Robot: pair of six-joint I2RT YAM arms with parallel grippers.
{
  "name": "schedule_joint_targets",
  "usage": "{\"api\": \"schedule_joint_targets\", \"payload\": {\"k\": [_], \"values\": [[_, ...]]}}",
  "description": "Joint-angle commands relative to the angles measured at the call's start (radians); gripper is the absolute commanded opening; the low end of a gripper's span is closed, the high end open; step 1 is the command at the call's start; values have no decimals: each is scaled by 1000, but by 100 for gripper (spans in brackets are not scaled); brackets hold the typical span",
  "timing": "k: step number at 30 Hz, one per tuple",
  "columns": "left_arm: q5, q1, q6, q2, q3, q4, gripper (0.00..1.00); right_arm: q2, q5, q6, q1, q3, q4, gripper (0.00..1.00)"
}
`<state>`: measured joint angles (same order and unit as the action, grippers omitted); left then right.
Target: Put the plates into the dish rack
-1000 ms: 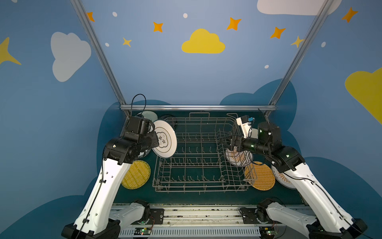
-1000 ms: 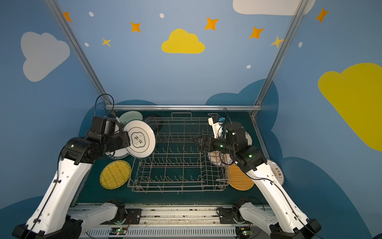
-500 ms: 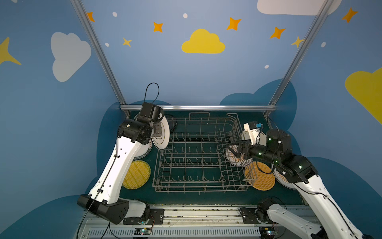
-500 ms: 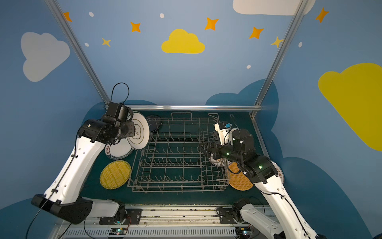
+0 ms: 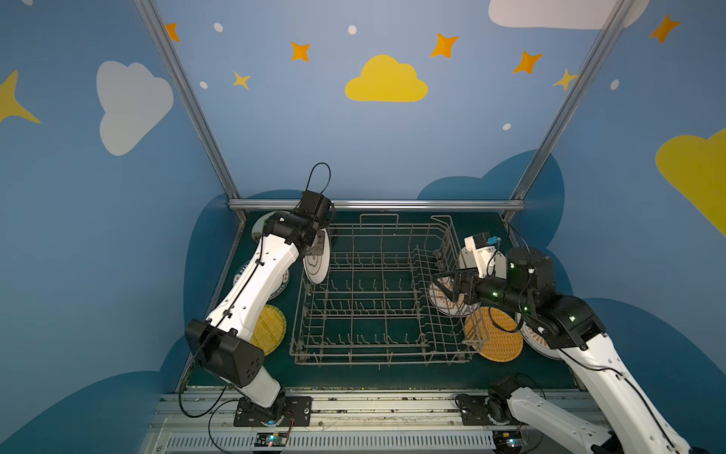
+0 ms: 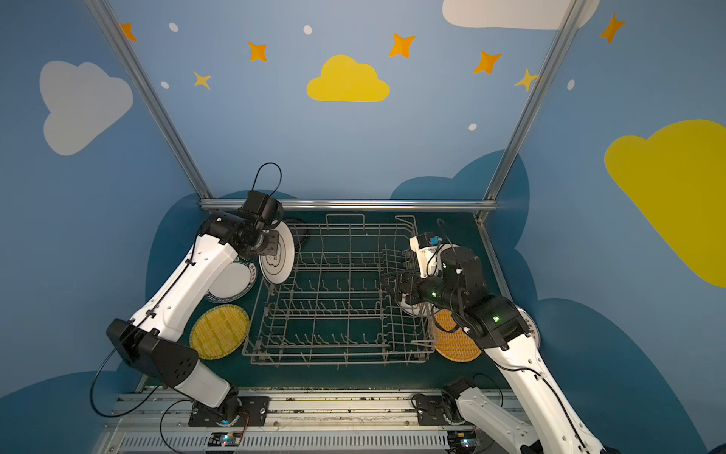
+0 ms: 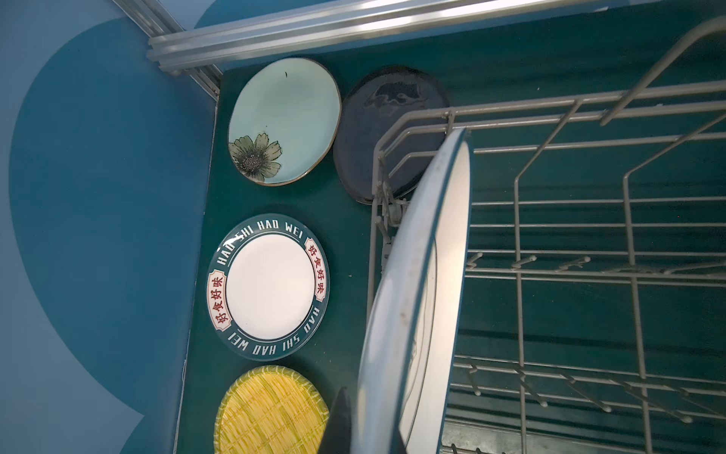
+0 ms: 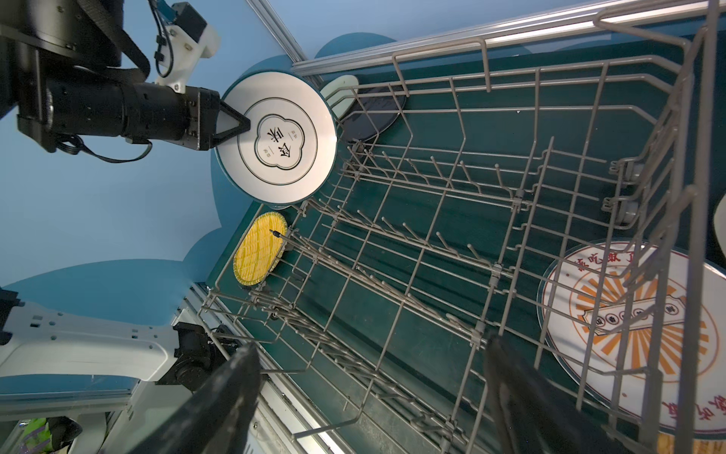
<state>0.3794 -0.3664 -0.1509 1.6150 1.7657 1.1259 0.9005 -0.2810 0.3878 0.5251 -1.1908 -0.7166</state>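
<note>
White plate (image 8: 279, 145) clamped upright by L end effector (image 8: 246, 126), dish rack (image 6: 314, 225) 10 o'clock, prob. for tine slots; R end effector (image 8: 371, 348) agape.

The light is soft and even in both top views, brighter on the blue walls (image 5: 393, 149) than on the dark green counter (image 5: 393, 373), which stays rather dim. In the left wrist view the metal rail (image 7: 353, 23) glares almost white, and the near white plate (image 7: 412, 314) is blurred. In the right wrist view the dark fingers (image 8: 220, 397) of the right pincer (image 8: 371, 346) are out of focus.
</note>
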Motion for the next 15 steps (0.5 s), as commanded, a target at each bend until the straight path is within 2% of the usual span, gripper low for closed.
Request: {"api": "schedule_joint_targets", "payload": {"k": [1, 15], "values": [[50, -8, 10, 15, 35, -31, 4, 10, -8, 2, -2, 4, 8, 87], [-19, -26, -5, 80, 1, -24, 4, 21, -12, -5, -2, 8, 10, 87]]}}
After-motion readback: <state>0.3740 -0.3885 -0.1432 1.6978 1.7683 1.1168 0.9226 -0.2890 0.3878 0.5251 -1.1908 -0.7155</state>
